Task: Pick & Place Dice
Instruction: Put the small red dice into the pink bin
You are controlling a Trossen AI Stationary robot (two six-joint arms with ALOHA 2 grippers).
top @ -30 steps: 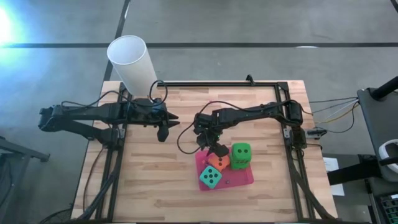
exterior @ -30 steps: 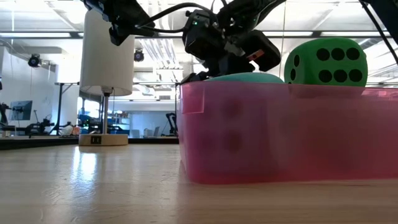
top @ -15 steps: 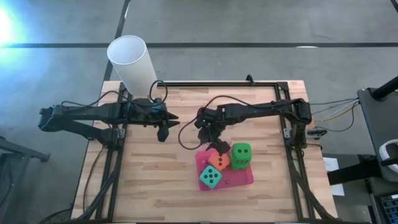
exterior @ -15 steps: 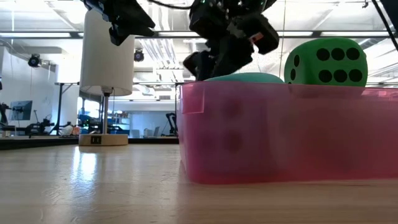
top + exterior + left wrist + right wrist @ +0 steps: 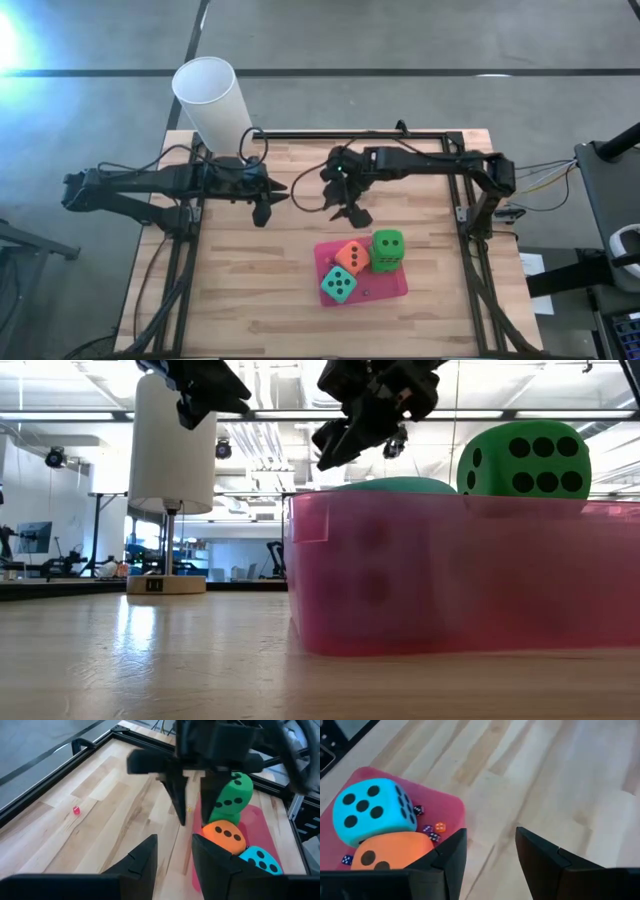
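A pink tray (image 5: 372, 288) lies right of the table's middle, toward the near edge. In it sit an orange die (image 5: 351, 257), a teal die (image 5: 339, 287) and two green dice (image 5: 388, 250), one resting on top of the other. My right gripper (image 5: 350, 214) hangs open above the wood just beyond the tray's far edge, with nothing between its fingers (image 5: 451, 851). My left gripper (image 5: 262, 214) hangs open above the table's left half, also with nothing between its fingers (image 5: 145, 860).
A tall white cylinder (image 5: 212, 100) stands at the far left corner. Tiny dice (image 5: 427, 830) lie loose on the tray's floor, and a tiny red one (image 5: 76, 810) lies on the bare wood. A black frame (image 5: 350, 134) runs along the table's edges.
My right gripper has risen from just over the orange die and drawn back toward the table's far edge, tipping less steeply down. The orange die has stayed in the tray with the others.
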